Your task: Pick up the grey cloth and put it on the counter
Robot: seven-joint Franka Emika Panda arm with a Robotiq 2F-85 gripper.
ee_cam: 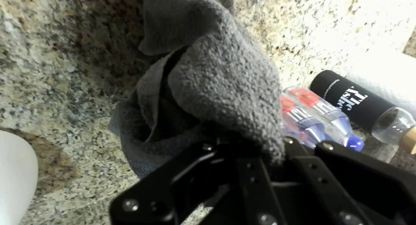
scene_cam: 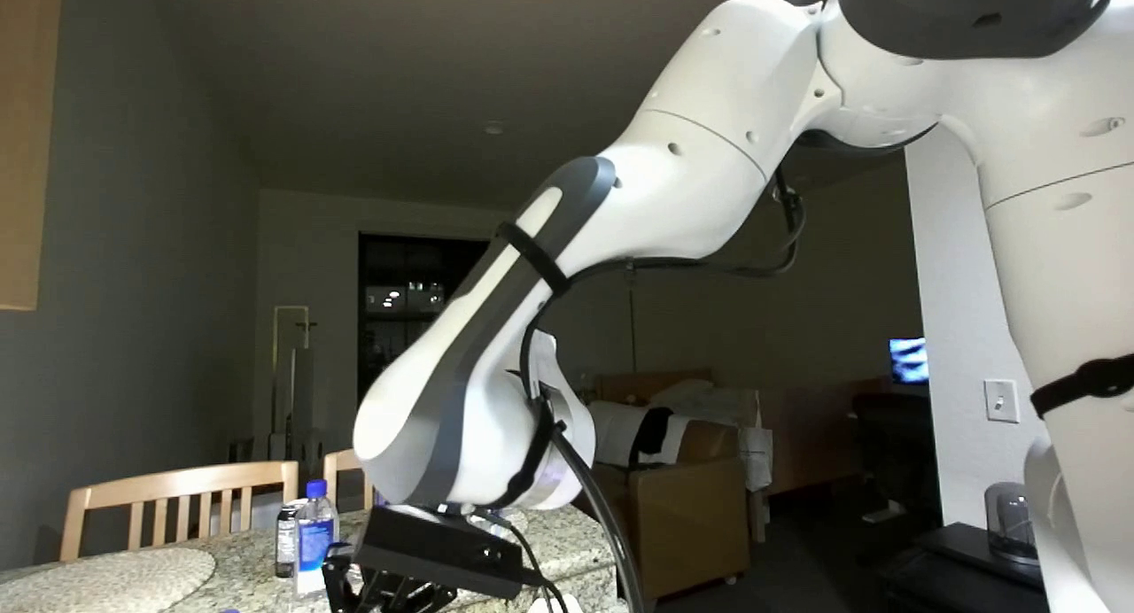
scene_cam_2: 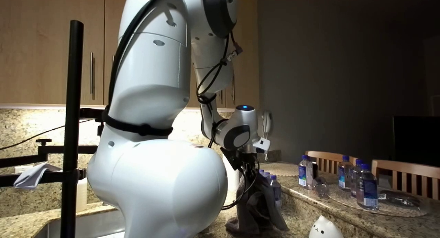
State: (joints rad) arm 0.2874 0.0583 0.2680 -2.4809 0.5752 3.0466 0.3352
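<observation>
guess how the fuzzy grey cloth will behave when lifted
The fuzzy grey cloth is probably floppy, since it droops in loose folds below the black hand. Its nubby pile suggests it may not slip easily.

- In an exterior view, the camera sits a little above the worktop (scene_cam: 571, 542) and close to the arm (scene_cam: 682, 161), facing a far wall (scene_cam: 310, 232), with wooden chairs (scene_cam: 182, 483) at left.
- In an exterior view, it stands right by the arm's near links (scene_cam_2: 165, 183), facing cabinets (scene_cam_2: 41, 49) left and a dark wall (scene_cam_2: 309, 76) right.
- The wrist view looks steeply down past the pincer (ee_cam: 256, 150), very near the grey cloth (ee_cam: 224, 75).
- Both exterior views share arm, worktop and wooden chairs; the wrist view and an exterior view share the grey cloth (scene_cam_2: 245, 214).
</observation>
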